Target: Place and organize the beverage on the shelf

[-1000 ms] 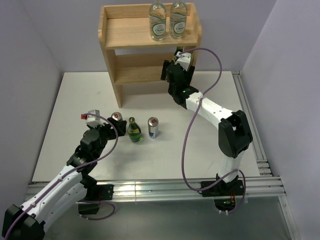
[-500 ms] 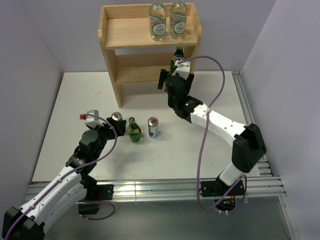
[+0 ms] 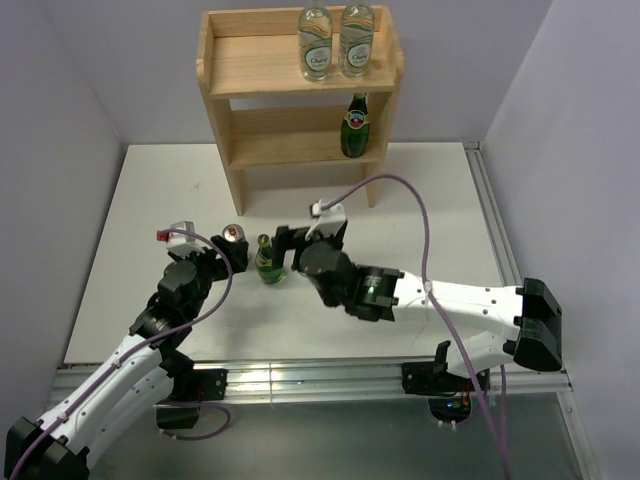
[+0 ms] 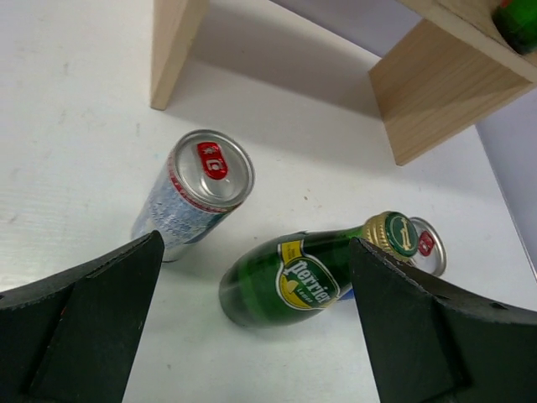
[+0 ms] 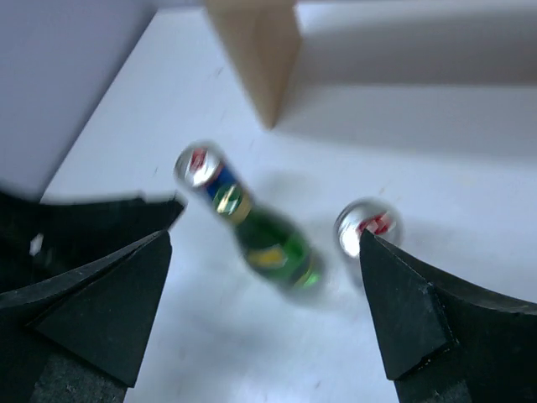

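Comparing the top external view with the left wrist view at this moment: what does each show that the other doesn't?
Only the top view shows two water bottles on the shelf, on its top board, plus the left arm and right arm. Only the left wrist view shows a second can behind the unshelved green bottle, and that bottle's readable Perrier label. Both show that green bottle, the nearer can and the shelf's feet.

shelf [image 3: 250, 62]: light wood, smooth, dull
green bottle [image 4: 289, 277]: shiny glass
can [image 4: 197, 189]: shiny metal
water bottles [image 3: 316, 45]: clear, shiny plastic
tabletop [image 3: 160, 200]: white, smooth, dull
my left fingers [image 4: 75, 327]: black, dull plastic
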Robot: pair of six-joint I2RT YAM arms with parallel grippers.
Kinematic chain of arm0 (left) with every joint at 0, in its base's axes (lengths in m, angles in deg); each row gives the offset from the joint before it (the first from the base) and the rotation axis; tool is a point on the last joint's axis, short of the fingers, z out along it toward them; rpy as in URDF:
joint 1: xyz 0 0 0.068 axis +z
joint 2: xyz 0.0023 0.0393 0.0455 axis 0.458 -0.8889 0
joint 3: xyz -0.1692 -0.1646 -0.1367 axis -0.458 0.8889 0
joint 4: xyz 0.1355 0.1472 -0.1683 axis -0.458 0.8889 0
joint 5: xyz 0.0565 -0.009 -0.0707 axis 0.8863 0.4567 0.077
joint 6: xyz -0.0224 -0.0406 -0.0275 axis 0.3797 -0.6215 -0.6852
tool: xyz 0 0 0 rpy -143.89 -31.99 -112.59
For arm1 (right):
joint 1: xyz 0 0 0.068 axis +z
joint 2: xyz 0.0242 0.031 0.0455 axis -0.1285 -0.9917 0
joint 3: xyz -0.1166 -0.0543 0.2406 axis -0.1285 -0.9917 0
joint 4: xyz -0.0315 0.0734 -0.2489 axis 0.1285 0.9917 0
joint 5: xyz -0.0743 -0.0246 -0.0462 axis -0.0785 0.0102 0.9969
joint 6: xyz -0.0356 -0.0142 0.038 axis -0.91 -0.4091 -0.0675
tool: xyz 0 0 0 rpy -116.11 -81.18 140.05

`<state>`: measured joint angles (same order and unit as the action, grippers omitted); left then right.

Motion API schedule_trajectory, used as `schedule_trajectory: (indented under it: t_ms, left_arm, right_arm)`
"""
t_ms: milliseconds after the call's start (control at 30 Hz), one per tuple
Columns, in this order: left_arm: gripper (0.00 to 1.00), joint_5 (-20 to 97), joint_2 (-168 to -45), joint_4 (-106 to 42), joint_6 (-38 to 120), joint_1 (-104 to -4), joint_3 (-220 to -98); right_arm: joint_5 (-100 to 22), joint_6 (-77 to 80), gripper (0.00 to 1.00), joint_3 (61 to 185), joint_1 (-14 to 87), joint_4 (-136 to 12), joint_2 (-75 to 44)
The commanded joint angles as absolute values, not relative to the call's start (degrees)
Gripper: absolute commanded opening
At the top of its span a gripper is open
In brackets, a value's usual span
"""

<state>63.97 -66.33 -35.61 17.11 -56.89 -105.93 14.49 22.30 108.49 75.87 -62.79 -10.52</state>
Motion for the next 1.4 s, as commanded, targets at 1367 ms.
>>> schedule_trajectory:
  t_ms: [1367]
  left_arm:
    - [0.99, 77.26, -56.68, -28.12, 16.08, -57.14, -109.84]
  right_arm:
    - [4.79, 27.67, 1.0, 112.72, 75.76, -77.11, -42.14]
